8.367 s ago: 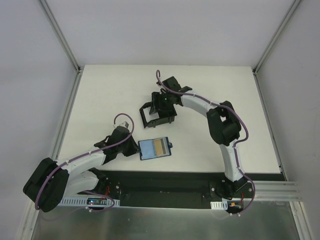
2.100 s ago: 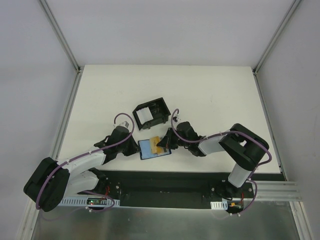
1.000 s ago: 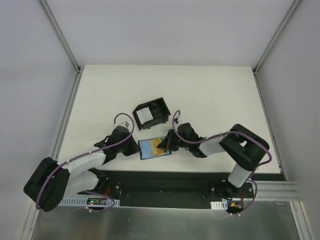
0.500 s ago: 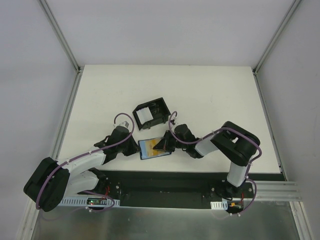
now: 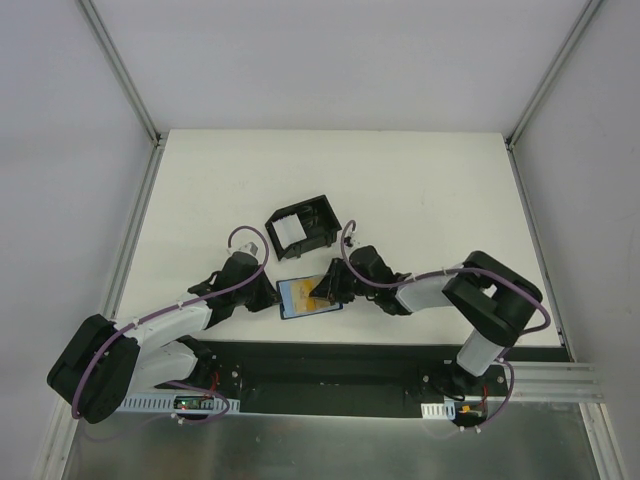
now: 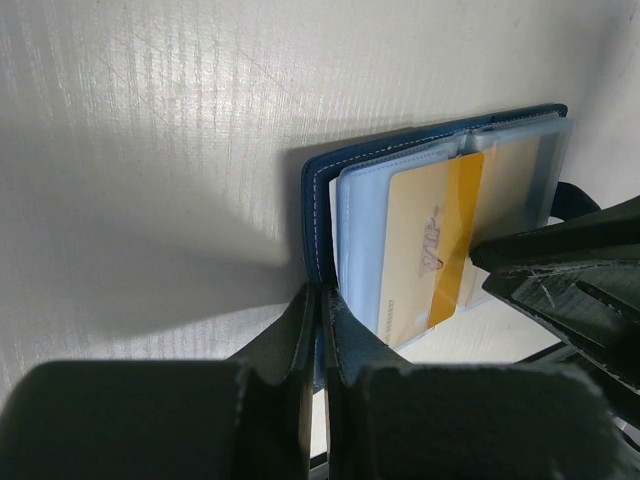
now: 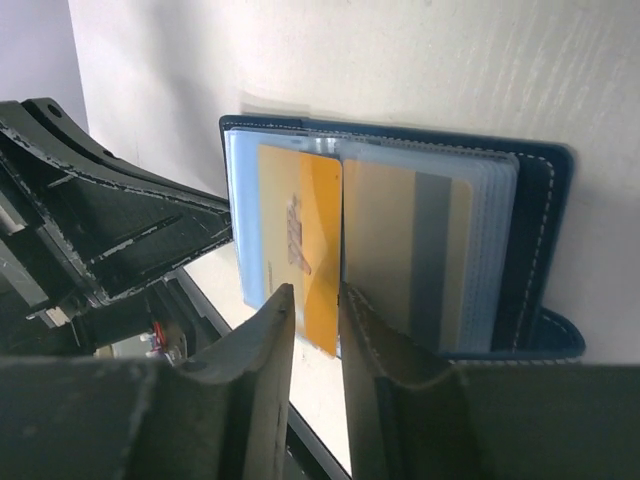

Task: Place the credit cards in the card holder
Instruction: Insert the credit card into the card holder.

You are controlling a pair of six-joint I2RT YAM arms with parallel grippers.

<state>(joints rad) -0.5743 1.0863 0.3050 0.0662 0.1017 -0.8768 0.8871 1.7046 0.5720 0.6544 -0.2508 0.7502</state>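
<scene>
Status: task under way, not complete.

The card holder [image 5: 300, 299] lies open on the desk [image 5: 420, 190], near its front edge, between the two arms. The left pincer [image 6: 321, 300] is clamped tight on the holder's dark blue cover at the left edge, pinning it.

The right pincer [image 7: 317, 300] sits at the holder's right side with its jaws a narrow gap apart. Its tips are at the exposed end of a gold card [image 7: 298, 235]; no firm grip on that card is visible.

The gold card sits in a clear sleeve [image 6: 360, 230] but juts past the sleeve's edge, so I judge it only partly seated. A grey-striped card [image 7: 405, 255] appears fully housed in the facing sleeve.

Outstanding: white cards [image 5: 288, 233] stand in the black box [image 5: 322, 212] just behind the holder. Their number cannot be read.
</scene>
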